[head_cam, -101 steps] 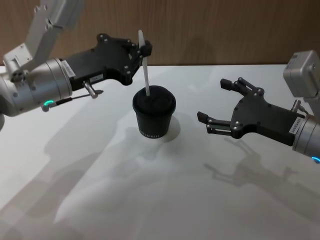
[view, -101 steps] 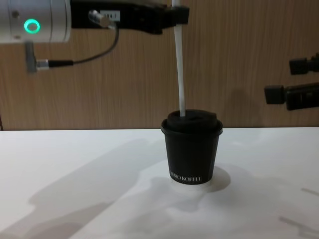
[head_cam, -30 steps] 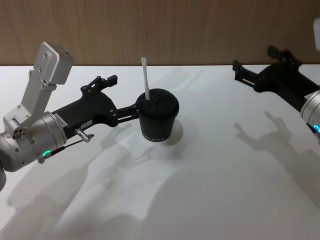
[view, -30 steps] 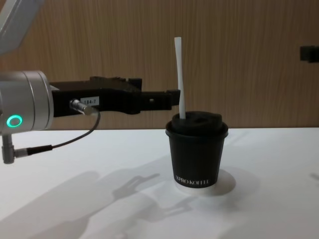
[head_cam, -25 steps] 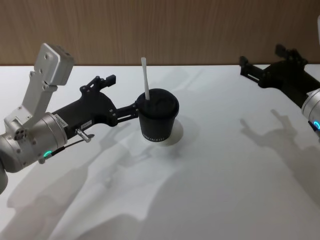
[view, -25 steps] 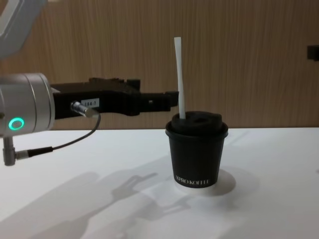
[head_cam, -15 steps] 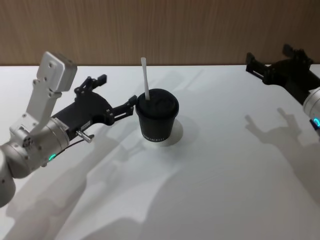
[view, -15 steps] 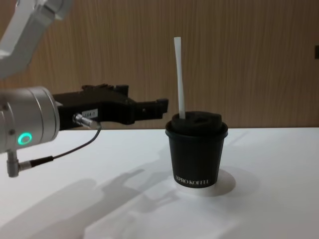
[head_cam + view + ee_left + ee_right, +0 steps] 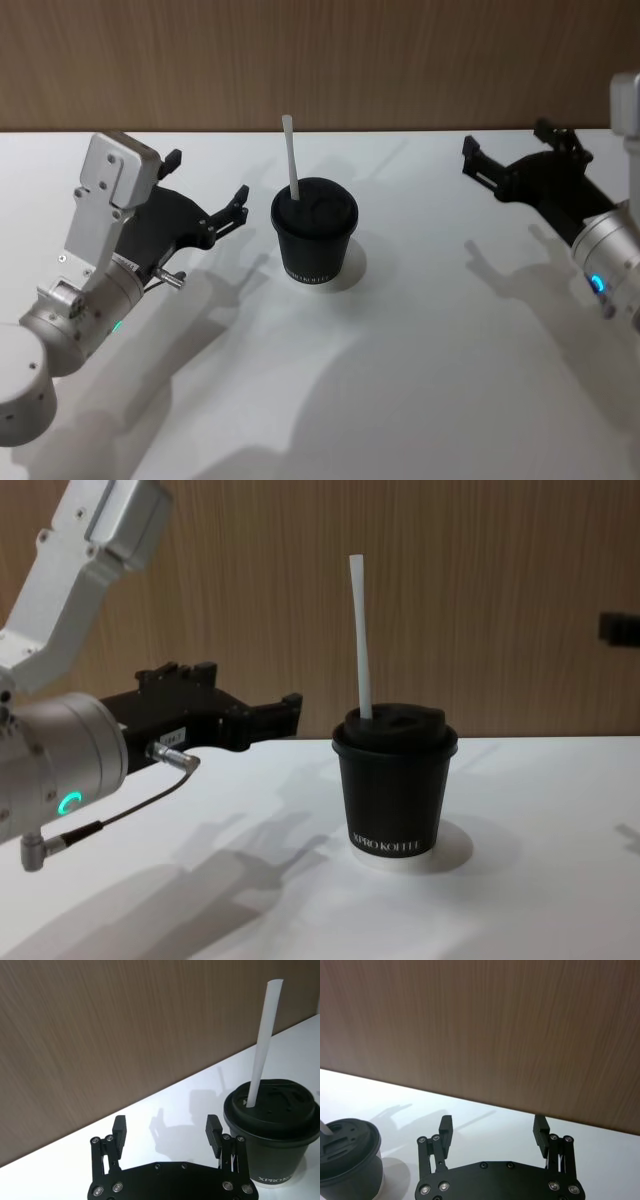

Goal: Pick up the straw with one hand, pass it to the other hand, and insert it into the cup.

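Now straw (image 9: 290, 155) stands in cup (image 9: 314, 241), beside left gripper (image 9: 204, 190).

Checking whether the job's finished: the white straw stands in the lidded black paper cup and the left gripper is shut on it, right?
Not quite. The white straw does stand in the lidded black paper cup, but the chest view shows the left gripper open and apart from it, to the cup's left.

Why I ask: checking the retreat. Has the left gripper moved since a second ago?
Yes. The left gripper, open, has drawn back toward the robot's left, away from the cup; the straw stands in the lid.
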